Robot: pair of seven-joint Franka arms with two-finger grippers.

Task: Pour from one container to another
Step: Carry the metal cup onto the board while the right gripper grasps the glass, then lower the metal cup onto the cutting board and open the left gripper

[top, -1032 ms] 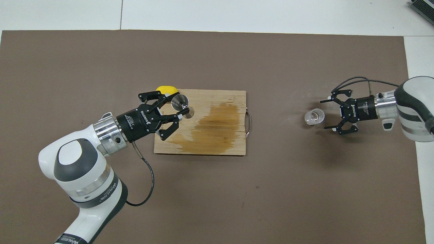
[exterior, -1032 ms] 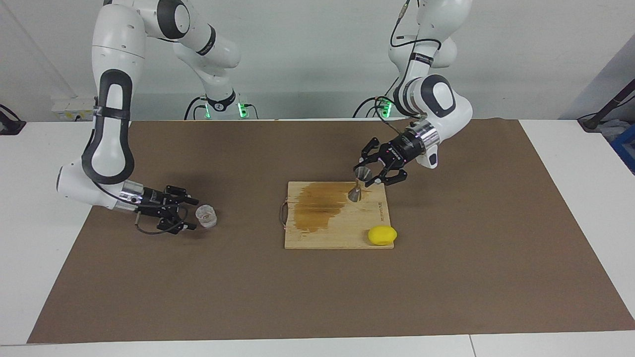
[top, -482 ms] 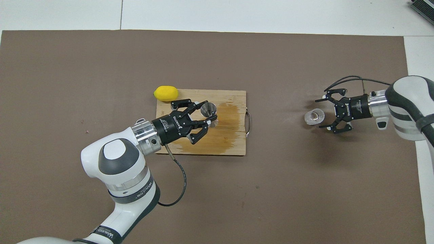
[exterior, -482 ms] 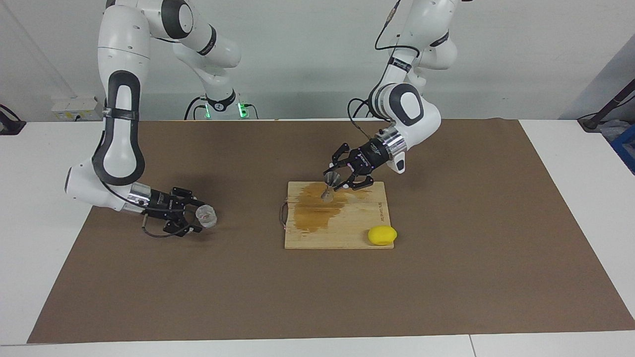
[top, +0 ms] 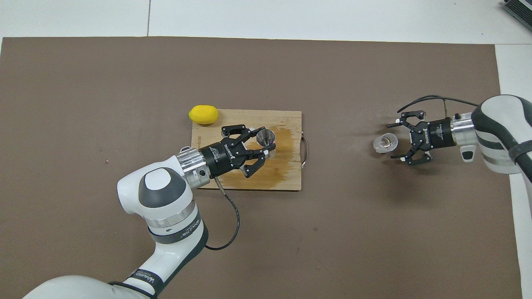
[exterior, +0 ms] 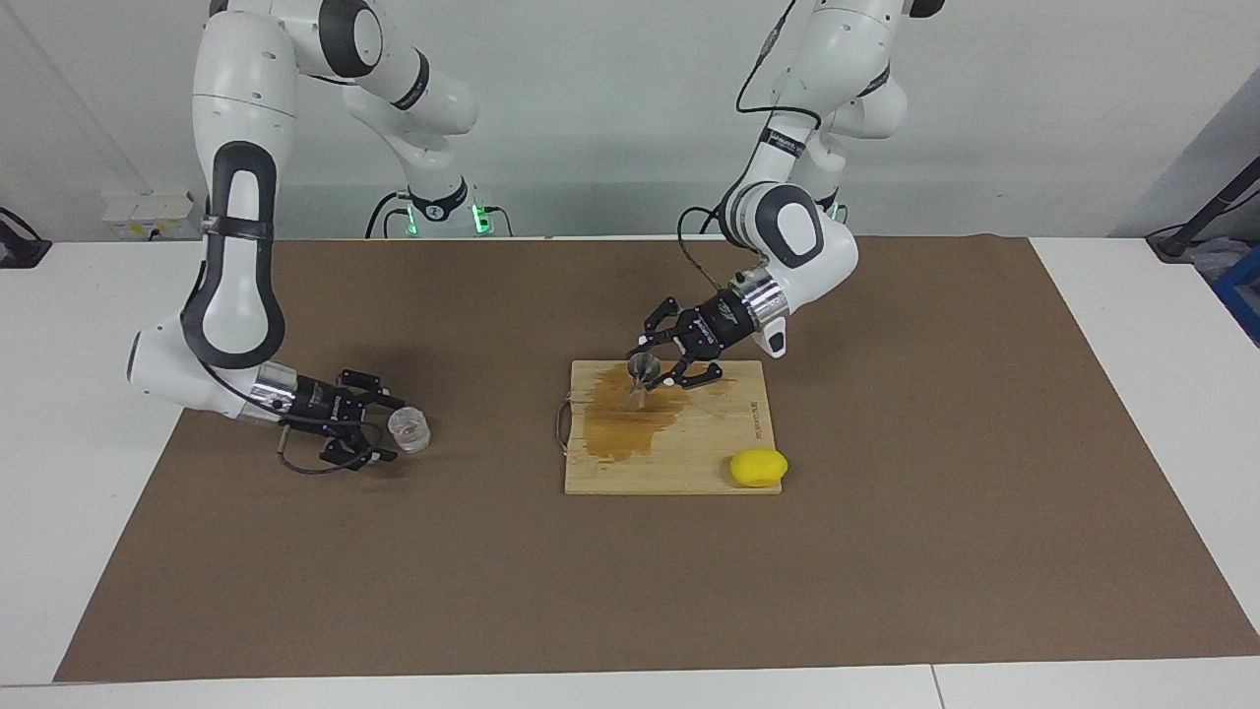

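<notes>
cutting board: wooden, lying flat on the brown mat, a dark stain across one part, a metal handle at its end
lemon: yellow, touching the board's corner farthest from the robots

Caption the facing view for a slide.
Left end effector holds silver hourglass jigger over stained wooden board; right end effector open beside clear glass tumbler.

White table covered by a brown mat. At the mat's centre lies a stained wooden cutting board; a yellow lemon touches its corner at 4 o'clock; a clear glass tumbler stands at 9 o'clock, well apart.
</notes>
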